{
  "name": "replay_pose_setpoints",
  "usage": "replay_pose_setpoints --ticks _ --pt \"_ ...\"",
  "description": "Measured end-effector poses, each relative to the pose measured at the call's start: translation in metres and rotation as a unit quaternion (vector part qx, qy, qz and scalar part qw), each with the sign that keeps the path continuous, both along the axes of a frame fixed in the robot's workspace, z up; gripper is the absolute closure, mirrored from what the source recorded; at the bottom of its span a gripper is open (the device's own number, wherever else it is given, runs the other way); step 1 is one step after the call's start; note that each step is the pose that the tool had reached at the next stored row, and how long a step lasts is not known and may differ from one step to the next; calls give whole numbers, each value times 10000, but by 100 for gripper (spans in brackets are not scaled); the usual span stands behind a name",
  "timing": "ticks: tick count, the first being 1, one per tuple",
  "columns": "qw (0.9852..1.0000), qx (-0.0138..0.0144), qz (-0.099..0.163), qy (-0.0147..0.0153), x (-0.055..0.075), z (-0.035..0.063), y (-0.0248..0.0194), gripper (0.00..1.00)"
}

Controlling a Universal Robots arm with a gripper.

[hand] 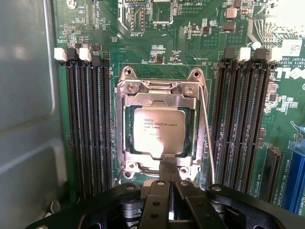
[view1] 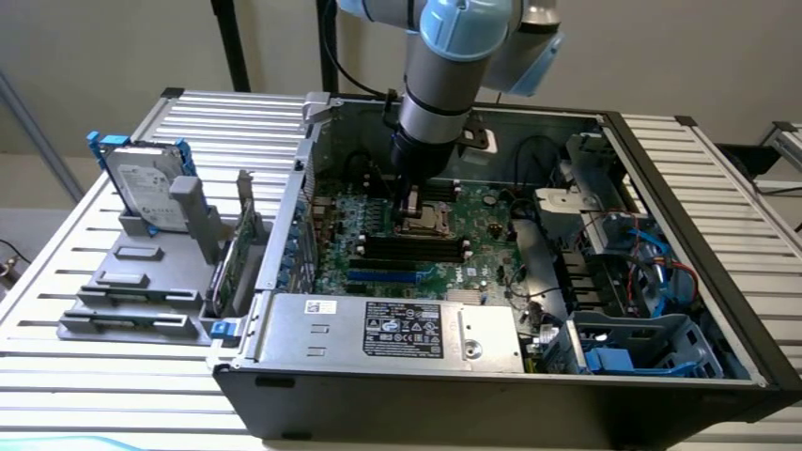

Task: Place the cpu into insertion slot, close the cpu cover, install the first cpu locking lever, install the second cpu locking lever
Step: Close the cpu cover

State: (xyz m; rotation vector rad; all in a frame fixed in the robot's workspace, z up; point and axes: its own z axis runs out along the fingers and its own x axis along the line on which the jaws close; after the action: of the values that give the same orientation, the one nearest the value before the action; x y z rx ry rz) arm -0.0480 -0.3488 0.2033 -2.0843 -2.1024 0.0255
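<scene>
the cpu (hand: 158, 131) lies flat in the insertion slot (hand: 129, 138), pale metal face up, its printed lettering showing. you see it square in the socket, not tilted. the cpu cover (hand: 157, 99) is down over it, and its silvery frame borders the chip on every side, so the face shows through the cut-out centre. a thin wire lever (hand: 207, 138) runs along one side of the cover; whether it is hooked down cannot be told.

the gripper (hand: 168, 174) stands at the edge of the cover nearest the wrist, its fingertips close above or touching the frame; contact cannot be confirmed. the two fingers are drawn together with only a thin slit between them, and nothing is seen clamped in it.

banks of long black memory slots (hand: 88, 129) flank the socket on both sides, all on the green circuit board (hand: 157, 28).

in the exterior view the arm comes down from above into the open computer case (view1: 677, 188), the gripper (view1: 411, 209) over the socket. a grey power supply (view1: 394, 329) sits at the case's near edge. on the slatted table (view1: 75, 282), toward the exterior view's left, a hard drive (view1: 145, 188) stands upright in a grey holder.
</scene>
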Motion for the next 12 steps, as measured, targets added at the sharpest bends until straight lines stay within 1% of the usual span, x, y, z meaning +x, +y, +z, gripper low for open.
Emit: replay_pose_setpoints --ticks 4,8,10,12 --pt "10000 0 -1 10 -1 5 3 89" --pt "10000 0 -1 31 -6 61 3 89" --pt "10000 0 0 33 -33 85 3 89" --pt "10000 1 0 32 -98 96 3 89"
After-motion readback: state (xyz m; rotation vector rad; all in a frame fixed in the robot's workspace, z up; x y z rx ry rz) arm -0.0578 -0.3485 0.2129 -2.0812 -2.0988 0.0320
